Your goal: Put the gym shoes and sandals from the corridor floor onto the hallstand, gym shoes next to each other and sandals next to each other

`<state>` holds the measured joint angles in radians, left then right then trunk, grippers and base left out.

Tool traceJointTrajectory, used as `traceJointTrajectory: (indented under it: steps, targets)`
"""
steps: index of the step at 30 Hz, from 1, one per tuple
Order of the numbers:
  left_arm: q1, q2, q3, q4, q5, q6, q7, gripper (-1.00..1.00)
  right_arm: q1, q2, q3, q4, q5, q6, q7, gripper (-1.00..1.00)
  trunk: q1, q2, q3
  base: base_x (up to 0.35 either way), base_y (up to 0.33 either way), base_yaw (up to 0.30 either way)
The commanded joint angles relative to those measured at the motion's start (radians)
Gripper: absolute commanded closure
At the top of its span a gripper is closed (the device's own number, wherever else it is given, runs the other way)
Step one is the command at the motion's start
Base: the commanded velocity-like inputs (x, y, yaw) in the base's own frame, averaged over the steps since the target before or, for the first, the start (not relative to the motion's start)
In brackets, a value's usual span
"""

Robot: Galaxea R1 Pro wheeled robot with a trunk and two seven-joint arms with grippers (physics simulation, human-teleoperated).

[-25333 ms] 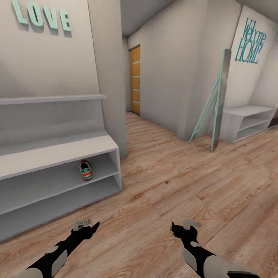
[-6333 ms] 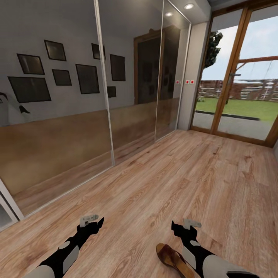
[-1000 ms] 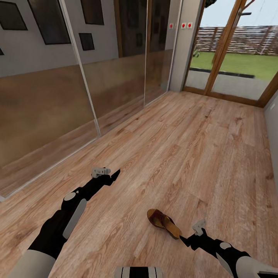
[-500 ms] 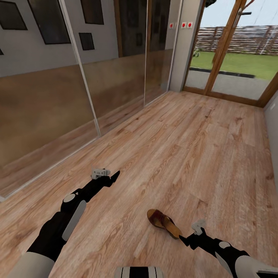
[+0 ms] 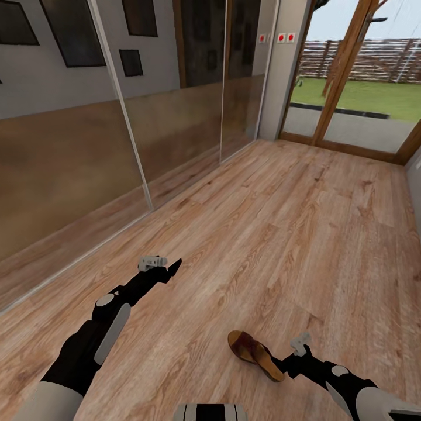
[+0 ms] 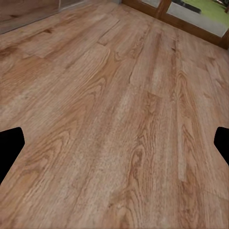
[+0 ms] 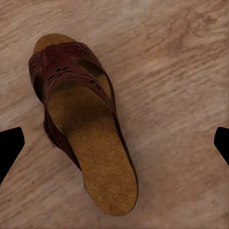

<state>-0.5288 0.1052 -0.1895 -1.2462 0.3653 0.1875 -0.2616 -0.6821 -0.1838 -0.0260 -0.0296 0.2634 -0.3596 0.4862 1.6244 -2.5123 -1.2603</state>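
One dark brown sandal (image 5: 255, 353) with a perforated strap and a tan footbed lies on the wood-plank corridor floor (image 5: 280, 234), low in the head view. My right gripper (image 5: 282, 366) hovers just right of its heel end. In the right wrist view that sandal (image 7: 81, 129) lies directly below the open right gripper (image 7: 116, 145), with the fingertips (image 7: 10, 145) wide apart on either side and nothing held. My left gripper (image 5: 174, 267) is stretched out over bare floor to the left. In the left wrist view this gripper (image 6: 116, 145) is open and empty.
A long wall of mirrored sliding panels (image 5: 117, 117) runs along the left. A glazed wooden-framed door (image 5: 351, 88) to a garden closes the far end. A pale wall edge (image 5: 415, 175) borders the right side. Open floor lies ahead.
The view of the near floor has shifted down slightly, so the camera moved. The sandal now sits closer to my right gripper. The left arm keeps its pose.
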Motion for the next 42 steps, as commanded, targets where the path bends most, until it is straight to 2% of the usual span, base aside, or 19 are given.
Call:
traceJointTrajectory:
  steps: [1,10,17,18,20,35,42]
  targets:
    - [0.0,0.001,-0.001,-0.001,0.011,0.007,-0.001,-1.0,0.0,0.0,-0.003,0.0,0.006,-0.004,0.002,-1.0,0.0,0.0,-0.001,0.02,0.006,0.0]
    - [0.0,0.001,-0.001,0.0,0.011,0.007,-0.001,-1.0,0.0,-0.004,-0.002,0.0,0.023,-0.004,0.005,-1.0,0.0,0.0,-0.001,0.005,0.002,0.0]
    - [0.0,-0.001,-0.002,0.0,0.011,0.007,-0.001,-1.0,0.0,-0.01,0.038,0.0,0.062,-0.004,0.006,-1.0,0.0,0.0,-0.001,0.0,0.0,0.0]
    - [0.0,-0.001,-0.002,0.0,0.011,0.007,-0.001,-1.0,0.0,-0.011,0.145,0.0,0.114,-0.004,0.006,-1.0,0.0,0.0,-0.001,0.0,0.0,0.0]
    - [0.0,-0.001,-0.002,0.0,0.011,0.007,-0.001,-1.0,0.0,-0.011,0.171,0.0,0.121,-0.004,0.004,-1.0,0.0,0.0,-0.001,0.0,0.0,0.0]
    - [0.0,-0.001,-0.003,-0.001,0.011,0.007,-0.001,-1.0,0.0,-0.008,0.184,0.0,0.124,-0.005,0.001,-1.0,0.0,0.0,-0.001,0.0,0.0,0.0]
    - [0.0,-0.001,-0.004,-0.001,0.011,0.008,-0.001,-1.0,0.0,-0.01,0.182,0.0,0.123,-0.005,0.001,-1.0,0.003,-0.002,-0.028,0.0,0.0,0.0]
